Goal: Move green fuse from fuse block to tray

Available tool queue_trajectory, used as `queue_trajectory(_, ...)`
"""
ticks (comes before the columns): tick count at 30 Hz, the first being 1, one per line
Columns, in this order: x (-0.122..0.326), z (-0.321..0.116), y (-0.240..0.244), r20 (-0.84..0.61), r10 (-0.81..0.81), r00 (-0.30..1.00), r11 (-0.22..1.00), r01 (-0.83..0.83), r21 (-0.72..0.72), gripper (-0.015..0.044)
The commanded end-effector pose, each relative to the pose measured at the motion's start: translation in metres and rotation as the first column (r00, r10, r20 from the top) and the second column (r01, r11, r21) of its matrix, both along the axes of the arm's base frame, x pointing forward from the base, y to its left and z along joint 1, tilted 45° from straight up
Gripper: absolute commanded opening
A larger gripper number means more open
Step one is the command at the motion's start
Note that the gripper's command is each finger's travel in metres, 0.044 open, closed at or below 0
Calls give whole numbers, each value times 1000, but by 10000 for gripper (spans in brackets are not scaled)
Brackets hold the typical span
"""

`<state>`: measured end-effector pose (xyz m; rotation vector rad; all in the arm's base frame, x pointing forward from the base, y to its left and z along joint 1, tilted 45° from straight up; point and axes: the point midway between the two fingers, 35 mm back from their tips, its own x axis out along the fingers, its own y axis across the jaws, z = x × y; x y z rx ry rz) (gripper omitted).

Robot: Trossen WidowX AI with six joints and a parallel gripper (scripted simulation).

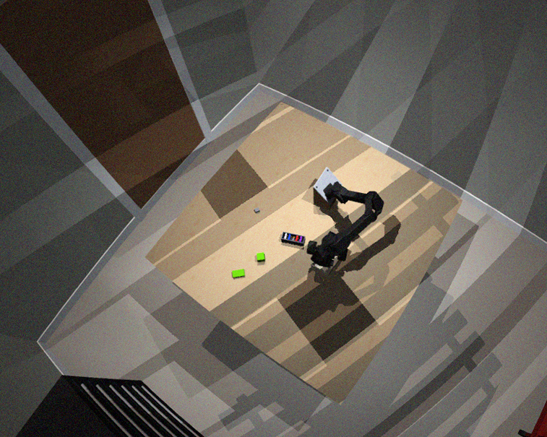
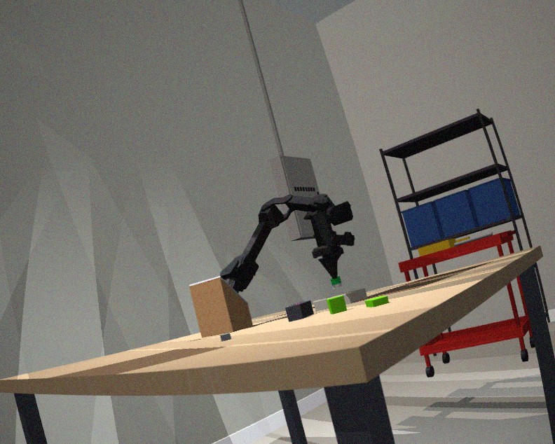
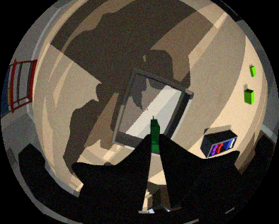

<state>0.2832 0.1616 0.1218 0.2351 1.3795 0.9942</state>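
Seen from the wrist camera, left to right: a grey-rimmed tray [image 3: 152, 109] is lying at the centre of the frame, partly in shadow on the tan worktop [image 3: 221, 61]. The green fuse [image 3: 154, 135] is standing upright just right of centre, pinched at its lower end in the robot's hand [image 3: 154, 147], whose dark fingers are clenched on it; its tip is showing over the tray's pale floor. Further right, at the lower right, the dark fuse block [image 3: 219, 144] is sitting well apart from the fuse, with purple, red and blue fuses in its slots. Two bright green blocks [image 3: 249, 95] are lying near the right edge.

In the exterior view, the arm is reaching from its wooden base at centre left, and the hand [image 2: 335, 276] is pointing down with the green fuse [image 2: 336, 280] hanging clear above the worktop [image 2: 296, 351]. The fuse block [image 2: 298, 309] is sitting lower left of it, apart.

The extraction appears complete and the carry to the tray looks nearly done. The next move is likely calling for a straight descent over the tray's middle, keeping the fuse off the rim, then opening the fingers low enough that the fuse does not bounce out.
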Motion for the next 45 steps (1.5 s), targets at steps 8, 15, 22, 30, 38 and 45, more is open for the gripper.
queue_trajectory(8,-4,-12,14,-4,-1,1000,1000,1,4,0)
queue_trajectory(15,-5,-18,20,-4,-1,1000,1000,1,5,0)
queue_trajectory(22,-4,-16,18,4,1,1000,1000,-1,3,131)
queue_trajectory(30,-4,-14,16,3,1,1000,1000,-1,3,330)
queue_trajectory(38,0,9,-8,-4,-1,1000,1000,1,3,330)
queue_trajectory(45,0,8,-8,-7,-3,1000,1000,3,-1,330)
